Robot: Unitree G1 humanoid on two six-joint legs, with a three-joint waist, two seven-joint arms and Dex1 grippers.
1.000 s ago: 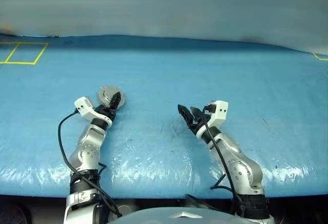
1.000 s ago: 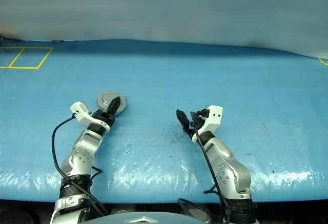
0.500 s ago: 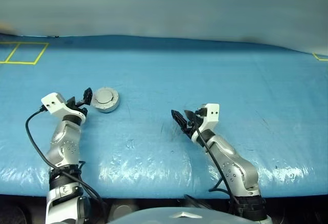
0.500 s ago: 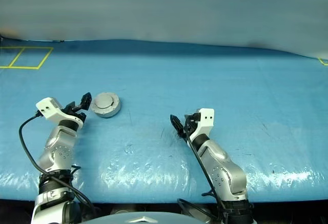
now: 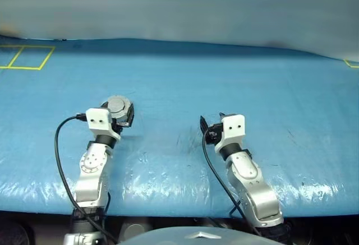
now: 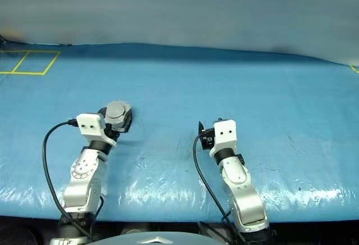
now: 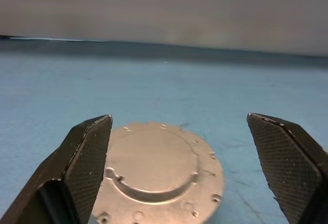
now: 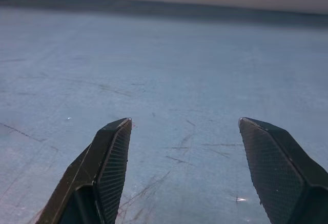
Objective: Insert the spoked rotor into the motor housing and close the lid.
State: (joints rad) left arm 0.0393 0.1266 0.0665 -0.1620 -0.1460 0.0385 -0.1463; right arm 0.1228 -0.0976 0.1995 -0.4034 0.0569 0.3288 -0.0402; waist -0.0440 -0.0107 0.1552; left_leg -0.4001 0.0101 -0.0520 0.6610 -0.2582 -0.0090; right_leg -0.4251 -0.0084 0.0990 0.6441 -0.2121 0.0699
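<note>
You've got a wide blue table cover (image 5: 224,77) taking up most of the scene, scuffed with dark scratches near the middle, glossy along the near edge. Yellow tape squares (image 5: 25,57) sit at the far left corner, another yellow bit (image 5: 350,62) at the far right.

Your left arm reaches forward on the left side, black cable looping beside it. Left gripper (image 7: 189,172) is spread wide, nothing pinched; in the left wrist view the fingers (image 7: 84,162) stand either side of the part, and you can't tell whether one brushes its edge.

Right gripper (image 8: 182,170) points forward over bare, scratched cover near the centre, fingers also apart, holding nothing. Well apart from the left one.

The motor housing (image 5: 119,109) sits on the cover just ahead of your left gripper, upright, with the lid (image 7: 156,178) on top: round silver-grey disc, small notches and holes round the rim, raised curved ridge across it. Lid looks seated flat. The housing's inside is covered by the lid, so you can't tell where the spoked rotor is.
</note>
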